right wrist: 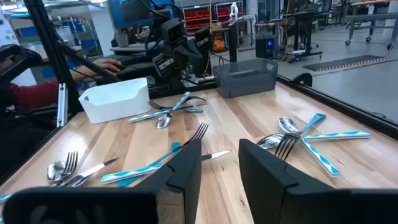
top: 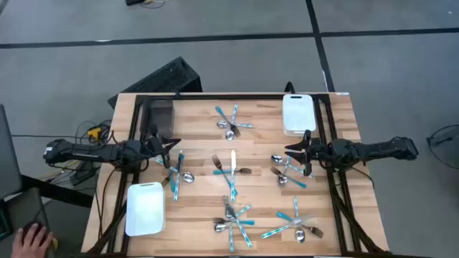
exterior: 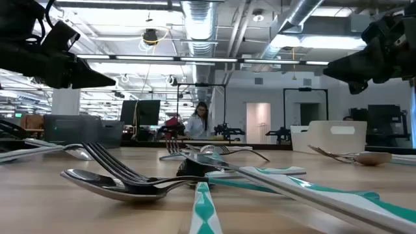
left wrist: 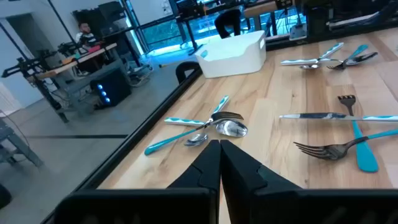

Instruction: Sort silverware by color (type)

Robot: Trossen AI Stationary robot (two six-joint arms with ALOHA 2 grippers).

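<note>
Silverware [top: 231,169] is small forks, spoons and knives with shiny metal heads and thin teal handles, lying in crossed clusters across the wooden surface [top: 201,143]: one cluster at the far middle [top: 231,122], one at centre, one on the left [top: 178,172], one on the right [top: 288,170], two along the near edge [top: 233,218]. Left tool [top: 172,145] hovers over the left side beside the left cluster, fingers [left wrist: 208,165] pressed together, holding nothing. Right tool [top: 295,152] hovers over the right cluster, fingers [right wrist: 186,163] apart, holding nothing. In the low view the nearest pieces [exterior: 130,179] fill the foreground and block the rest; both arms are cut off at the top. White tray [top: 145,208] at near left holds nothing; second white tray [top: 298,113] at far right, contents hard to make out from above. Dark grey tray [top: 159,115] at far left corner, inside not clear in the high view. A person's hand [top: 32,240] shows at the near-left edge, off the surface.
</note>
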